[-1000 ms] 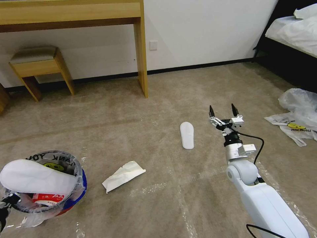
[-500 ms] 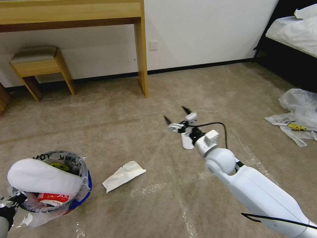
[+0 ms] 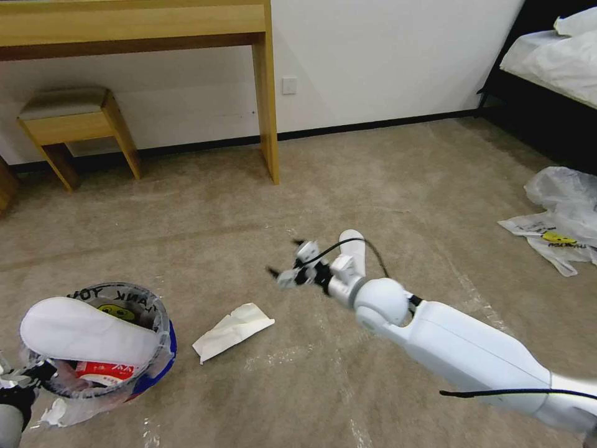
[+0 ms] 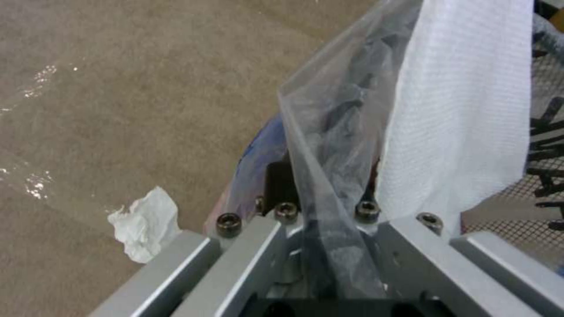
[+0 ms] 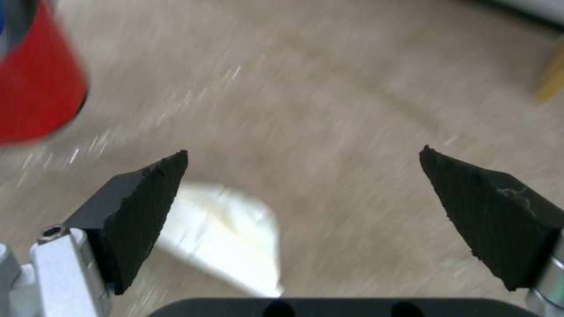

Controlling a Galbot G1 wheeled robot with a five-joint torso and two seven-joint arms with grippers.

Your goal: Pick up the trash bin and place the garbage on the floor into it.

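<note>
Beige carpet floor (image 3: 398,186) crossed by shiny tape lines runs from a wooden table (image 3: 124,25) and stool (image 3: 68,118) at the wall to a bed (image 3: 553,56) on the right. Low on the left, the trash bin (image 3: 152,361) carries a white slipper (image 3: 87,333) across its lined rim, and the left pincer (image 4: 320,220) is clamped on the liner at that rim. Reaching leftward above the carpet, the right pincer (image 3: 285,261) has its fingers spread wide and empty, with the crumpled white paper (image 3: 231,331) just beyond and below it, a second slipper (image 3: 353,246) close behind its wrist, and clear plastic bags (image 3: 559,218) well apart at the right.
</note>
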